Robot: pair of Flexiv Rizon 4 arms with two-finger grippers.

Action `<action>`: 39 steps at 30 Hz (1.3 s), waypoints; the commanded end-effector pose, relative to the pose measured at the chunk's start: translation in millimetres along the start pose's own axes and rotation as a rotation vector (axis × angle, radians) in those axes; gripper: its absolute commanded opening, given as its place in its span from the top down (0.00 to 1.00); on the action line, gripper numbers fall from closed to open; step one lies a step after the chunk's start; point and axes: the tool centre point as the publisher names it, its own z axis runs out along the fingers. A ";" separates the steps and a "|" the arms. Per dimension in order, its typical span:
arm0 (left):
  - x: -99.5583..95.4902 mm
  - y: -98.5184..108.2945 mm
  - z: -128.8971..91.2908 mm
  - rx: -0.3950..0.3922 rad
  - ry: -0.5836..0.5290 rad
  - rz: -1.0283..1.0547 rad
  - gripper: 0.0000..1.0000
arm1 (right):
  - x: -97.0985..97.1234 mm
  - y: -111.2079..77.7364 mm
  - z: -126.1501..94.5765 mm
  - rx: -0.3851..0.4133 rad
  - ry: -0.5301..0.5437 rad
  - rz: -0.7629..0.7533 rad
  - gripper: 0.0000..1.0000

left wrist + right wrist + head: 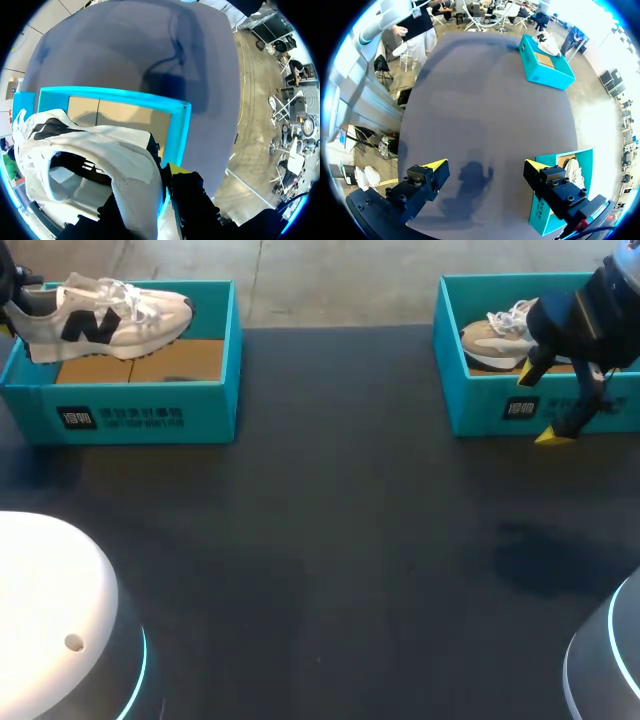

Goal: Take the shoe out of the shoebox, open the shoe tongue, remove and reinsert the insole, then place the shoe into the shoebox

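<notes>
A white sneaker [105, 312] with a black side mark hangs over the left teal shoebox [130, 415], toe pointing right. My left gripper [12, 298] holds it by the heel at the view's left edge. In the left wrist view the gripper [152, 187] is shut on the heel collar of the sneaker [95, 152], above the box rim [177, 130]. My right gripper [540, 406] stands open over the front wall of the right teal shoebox [490, 415], which holds a beige shoe [495, 335]. In the right wrist view the gripper [485, 165] is open and holds nothing.
The dark table [330, 540] lies between the two boxes. The right box [555, 205] sits beside my right finger, with the beige shoe [572, 172] in it. The left box [545, 62] shows far across the table. Both arm bases rise at the near corners.
</notes>
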 end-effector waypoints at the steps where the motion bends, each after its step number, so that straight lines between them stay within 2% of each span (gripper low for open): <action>1: -4.1 -4.4 7.3 0.005 0.006 0.005 1.00 | -1.8 0.9 1.0 0.003 0.003 0.001 0.00; 13: -9.2 -22.6 33.4 0.036 0.017 -0.018 1.00 | -1.8 0.9 1.0 0.003 0.003 0.001 0.00; 17: -10.2 -28.7 42.3 0.021 0.039 -0.012 1.00 | -1.8 0.9 1.0 0.003 0.003 0.001 0.00; 32: -14.3 -29.2 72.4 -0.002 0.085 0.035 1.00 | -1.8 0.9 1.0 0.003 0.003 0.001 0.00; 39: -21.0 -30.6 97.2 -0.001 0.104 0.045 1.00 | -1.8 0.9 1.0 0.003 0.003 0.001 0.00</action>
